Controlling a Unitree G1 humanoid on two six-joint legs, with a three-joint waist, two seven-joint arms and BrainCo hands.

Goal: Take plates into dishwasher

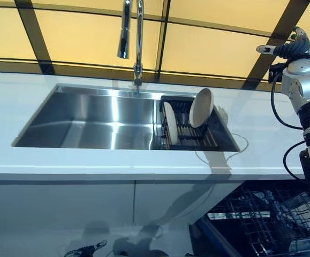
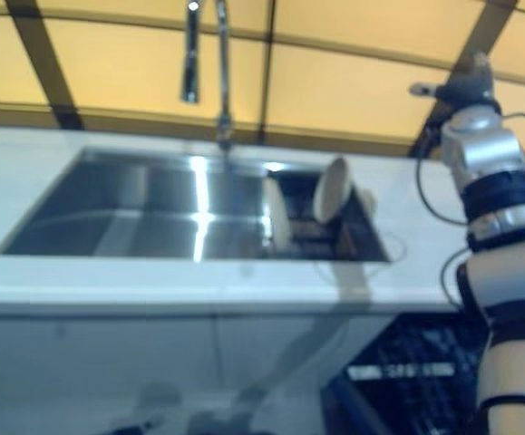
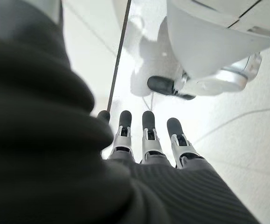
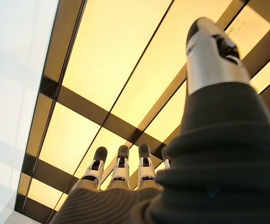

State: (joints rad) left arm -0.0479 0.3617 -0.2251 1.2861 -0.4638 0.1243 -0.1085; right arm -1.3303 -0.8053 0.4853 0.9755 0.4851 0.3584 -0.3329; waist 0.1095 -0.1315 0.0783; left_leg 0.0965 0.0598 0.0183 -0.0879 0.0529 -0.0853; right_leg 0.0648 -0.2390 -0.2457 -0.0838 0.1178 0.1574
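Nearest you, the black wire dishwasher rack (image 1: 262,219) holds no plate that shows. Your left hand (image 3: 146,135) hangs low, fingers straight, empty. Two round cream plates (image 1: 200,107) stand in the black sink drainer (image 1: 189,136). Your right hand (image 4: 121,170) is raised, relaxed, empty. Nothing is loaded yet.

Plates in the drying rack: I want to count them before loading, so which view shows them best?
The left eye view: two plates stand clear and on edge in the black rack inside the sink. The right eye view shows the same plates, blurrier. Neither wrist view shows them.
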